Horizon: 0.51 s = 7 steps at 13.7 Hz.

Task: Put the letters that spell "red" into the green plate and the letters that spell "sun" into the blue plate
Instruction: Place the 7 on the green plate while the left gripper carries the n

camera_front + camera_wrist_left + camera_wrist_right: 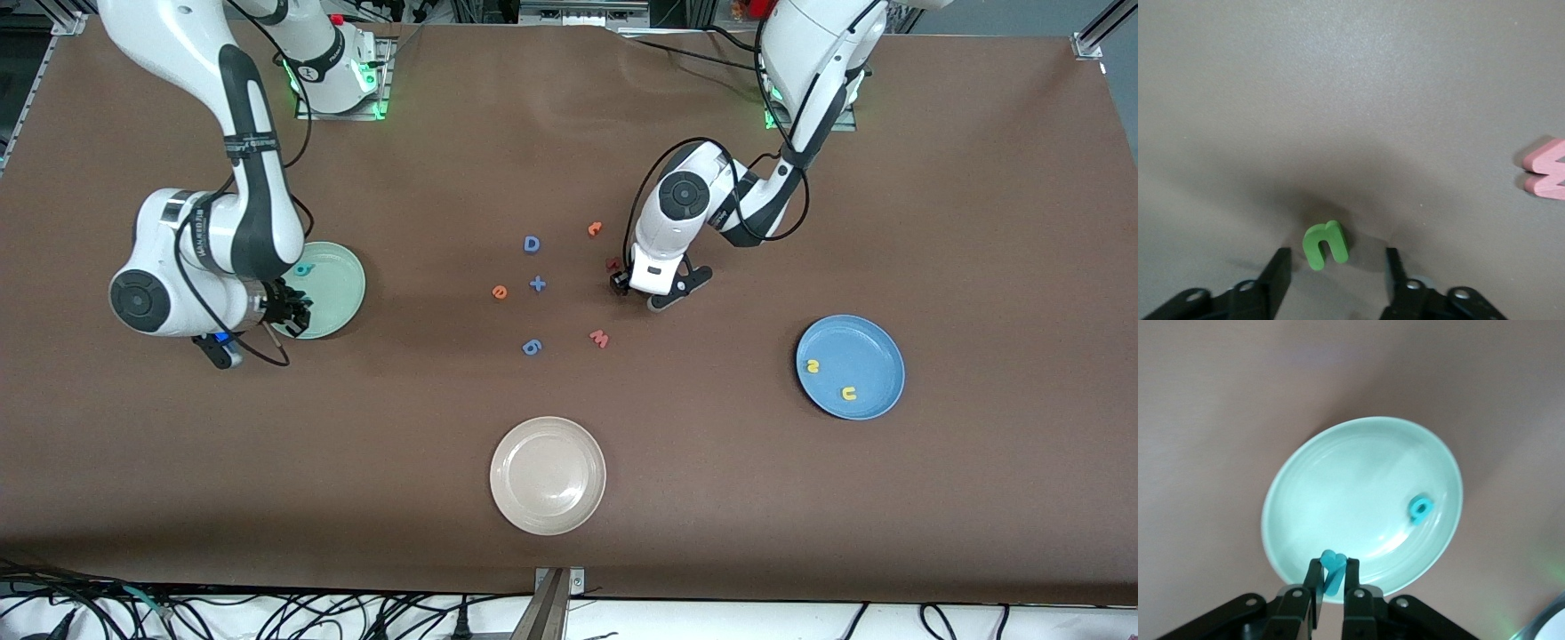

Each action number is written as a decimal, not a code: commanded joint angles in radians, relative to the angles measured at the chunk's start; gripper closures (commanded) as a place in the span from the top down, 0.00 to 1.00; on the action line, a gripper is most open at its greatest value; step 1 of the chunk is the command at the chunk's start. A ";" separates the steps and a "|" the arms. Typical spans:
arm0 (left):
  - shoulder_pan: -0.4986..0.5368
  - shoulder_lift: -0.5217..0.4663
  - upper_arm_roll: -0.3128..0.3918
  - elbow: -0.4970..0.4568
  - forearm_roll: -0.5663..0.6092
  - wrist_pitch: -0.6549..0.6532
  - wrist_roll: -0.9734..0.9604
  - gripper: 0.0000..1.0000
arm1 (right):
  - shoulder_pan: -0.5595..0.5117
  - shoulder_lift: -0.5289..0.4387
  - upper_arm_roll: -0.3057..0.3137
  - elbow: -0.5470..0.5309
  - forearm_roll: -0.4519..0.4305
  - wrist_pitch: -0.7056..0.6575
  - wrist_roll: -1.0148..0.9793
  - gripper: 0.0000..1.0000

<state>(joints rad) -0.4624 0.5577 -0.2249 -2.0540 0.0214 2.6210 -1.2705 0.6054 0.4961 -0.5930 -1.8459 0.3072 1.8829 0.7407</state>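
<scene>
Green "n" [1327,245] tilted, flat on table | left gripper [1336,267] open astride | right gripper [1331,577] clamps teal "r" [1333,572]

A brown matte tabletop [978,222] is seen under everything. A round pale mint-green shallow plate [342,284] is shown bearing a small teal foam "d" [1421,509], and a second teal foam letter [1333,577] is pinched between black fingers [1313,587]. A round sky-blue shallow plate [876,347] is marked by two small yellow foam letters [813,365], [849,393]. A round beige-white plate [548,476] is seen plain. A small green foam "n" [1327,245] is framed by black fingers [1275,273]. An orange rounded "e" [500,292], a blue capital D [532,244], a blue plus sign [537,284], a blue 6 [532,347], a pink W [599,338], a dark red letter [612,263] and another orange piece [595,228] are scattered. White arms with black joints are shown.
</scene>
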 commanded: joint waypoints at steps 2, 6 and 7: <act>-0.009 0.004 0.013 -0.014 0.035 0.031 -0.036 0.53 | -0.009 -0.018 0.001 -0.128 0.055 0.095 -0.063 0.00; -0.007 0.004 0.016 -0.011 0.035 0.031 -0.035 0.26 | -0.006 -0.007 0.024 -0.197 0.136 0.169 -0.064 0.00; -0.006 0.005 0.018 -0.011 0.046 0.031 -0.035 0.24 | -0.003 -0.005 0.025 -0.214 0.142 0.186 -0.064 0.00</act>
<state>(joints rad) -0.4623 0.5544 -0.2225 -2.0579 0.0270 2.6346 -1.2839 0.5969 0.5048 -0.5739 -2.0206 0.4104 2.0349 0.6916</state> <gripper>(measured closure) 0.687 0.837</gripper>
